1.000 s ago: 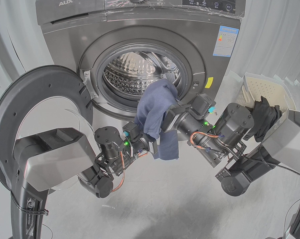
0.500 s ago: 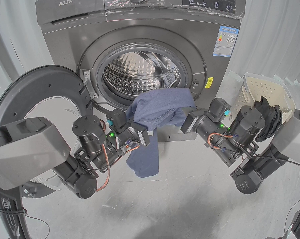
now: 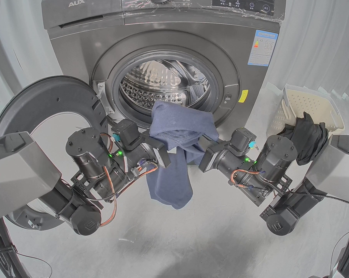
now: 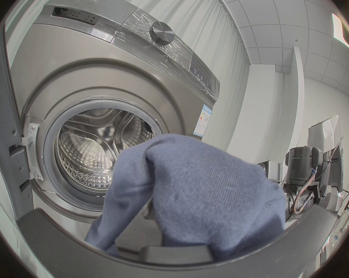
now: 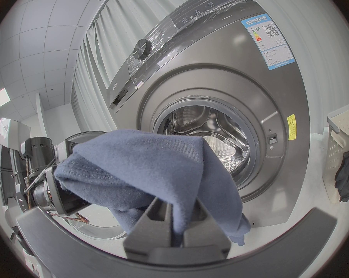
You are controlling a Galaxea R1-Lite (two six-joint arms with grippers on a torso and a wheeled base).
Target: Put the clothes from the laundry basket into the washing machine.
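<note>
Now: loading step, 2 arms. The blue garment is held up between both arms in front of the washer. In the head view its upper fold overlaps the lower rim of the drum opening, and 1 long tail hangs toward the floor. The right gripper is clamped on a fold, with cloth pinched between its 2 fingers. The left gripper lies under the draped cloth, and it grips the cloth too. The door stands swung wide on the robot's left, close beside the left arm. The basket stands on the robot's right beside the washer, with black clothes hanging over its rim.

Judgement: the garment is not yet inside the drum, so the step in hand is the pass from the right gripper to the left in front of the opening.
- **Lift and advance:** After the pass, the left arm should rise until the bundle clears the lower seal, then go deep into the drum before any release. Letting go at the rim would probably leave the cloth slumped over the seal.
- **Hanging tail:** This is the main hazard, since it may drag on the sill or stay outside. A higher lift, or leading with 1 arm so the tail follows, should help.
- **Door side:** The left arm needs to keep clear of the door and its hinge.
- **Withdrawal:** Soft knit sags and may cling to fingers, so pulling straight back after release looks safest.

The black clothes are left for a later pass.
</note>
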